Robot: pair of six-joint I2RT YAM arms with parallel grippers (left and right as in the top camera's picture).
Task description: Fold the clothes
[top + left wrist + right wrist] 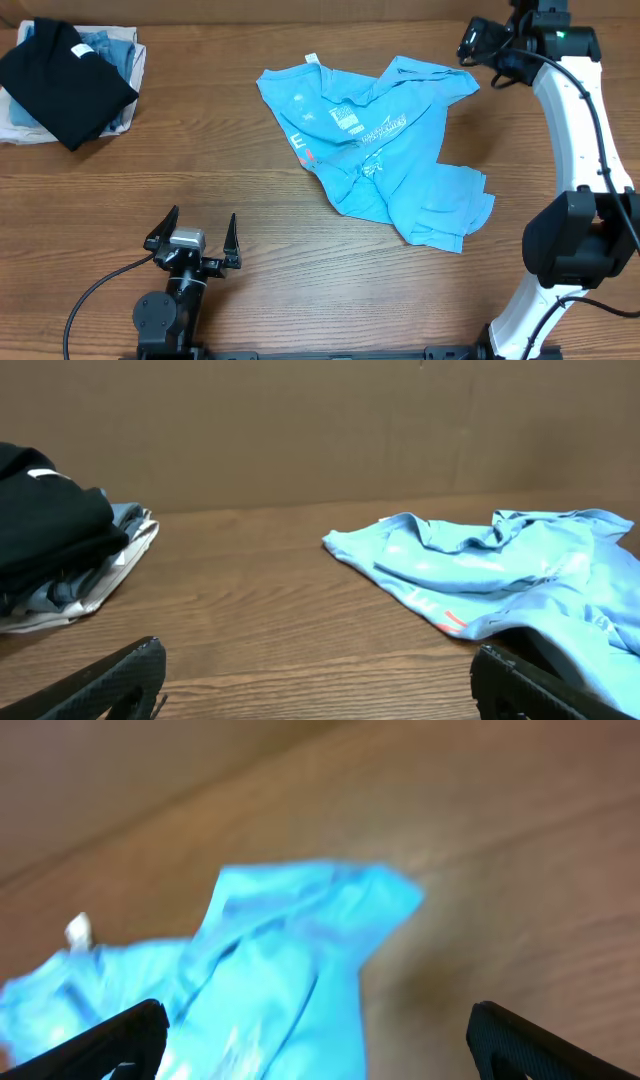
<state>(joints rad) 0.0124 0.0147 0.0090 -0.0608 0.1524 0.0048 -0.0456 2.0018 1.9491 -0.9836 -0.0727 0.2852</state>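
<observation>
The clothes, a light sky-blue t-shirt (385,145) with white lettering and a small red-orange mark, lie crumpled and partly spread at the table's middle. In the left wrist view the t-shirt (500,565) is ahead and to the right. My left gripper (201,226) stands open near the front edge, left of the shirt and apart from it, and its jaws (315,670) hold nothing. My right gripper (472,42) is up at the far right, by the shirt's upper right sleeve. It is open (315,1025) above that blurred sleeve (290,950), with nothing in it.
A pile of folded garments sits at the far left corner: a black shirt (62,80) on top of denim-blue and white pieces (118,50). The same pile (60,550) shows in the left wrist view. A brown wall (320,430) closes the table's far side.
</observation>
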